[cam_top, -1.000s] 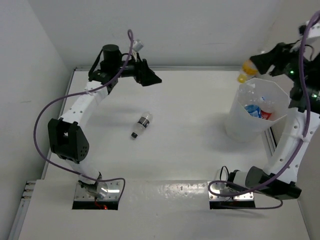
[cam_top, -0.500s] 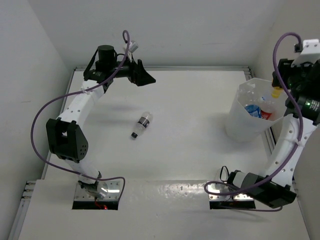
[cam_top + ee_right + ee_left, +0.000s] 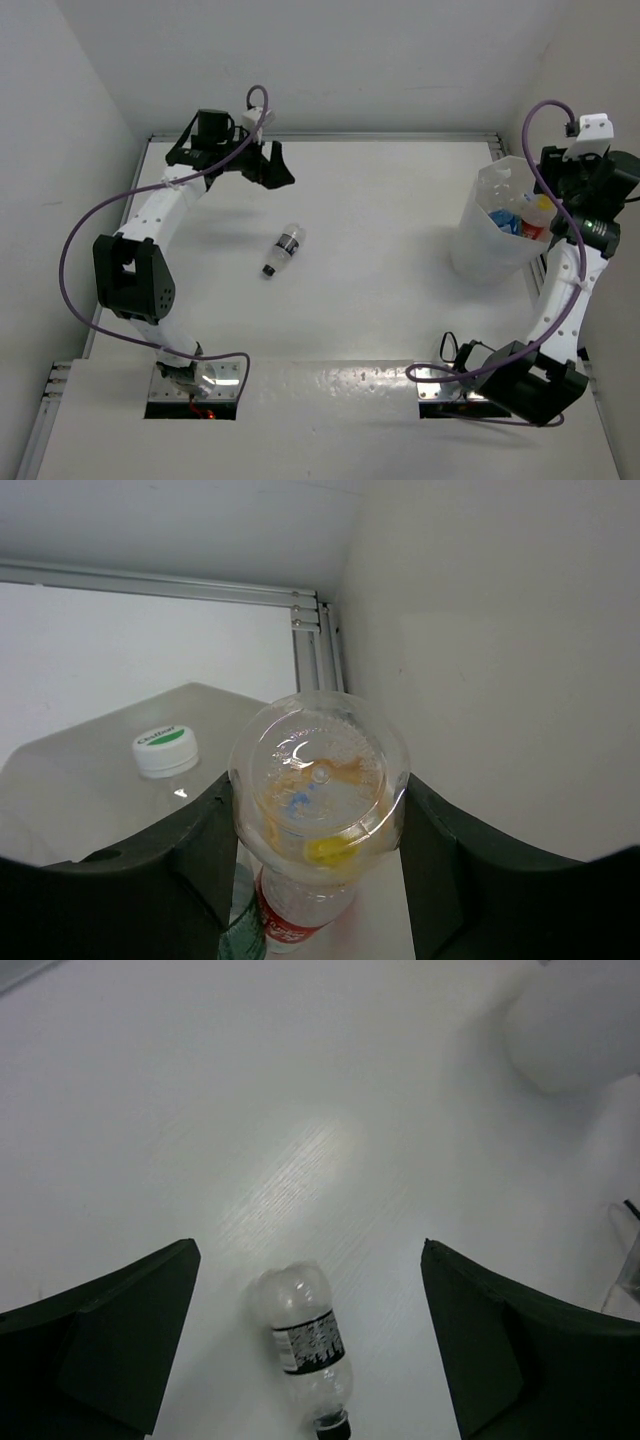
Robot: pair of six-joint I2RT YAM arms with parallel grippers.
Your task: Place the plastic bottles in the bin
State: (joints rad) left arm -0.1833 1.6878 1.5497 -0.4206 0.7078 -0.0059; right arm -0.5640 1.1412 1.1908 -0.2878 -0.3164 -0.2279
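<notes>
One clear bottle with a black label and black cap [image 3: 284, 250] lies on the white table. In the left wrist view it [image 3: 305, 1345] lies below and between my open left gripper's [image 3: 308, 1252] fingers. In the top view my left gripper [image 3: 275, 165] hovers beyond the bottle. My right gripper [image 3: 548, 205] is shut on the yellow-capped bottle [image 3: 541, 207] at the right side of the bin [image 3: 480, 250]. The right wrist view shows that bottle's base [image 3: 318, 780] between my fingers [image 3: 150, 880], above a red-labelled bottle [image 3: 290, 920] and a green-and-white-capped one [image 3: 166, 752].
Blue-labelled [image 3: 503, 218] and red-labelled [image 3: 530, 230] bottles lie inside the bin. A metal rail [image 3: 150, 580] runs along the table's far edge. White walls stand close on the left, at the back and right behind the bin.
My right gripper has carried the yellow-capped bottle from above the bin's far rim to its right side and lower. My left gripper has moved left and down toward the lying bottle.
</notes>
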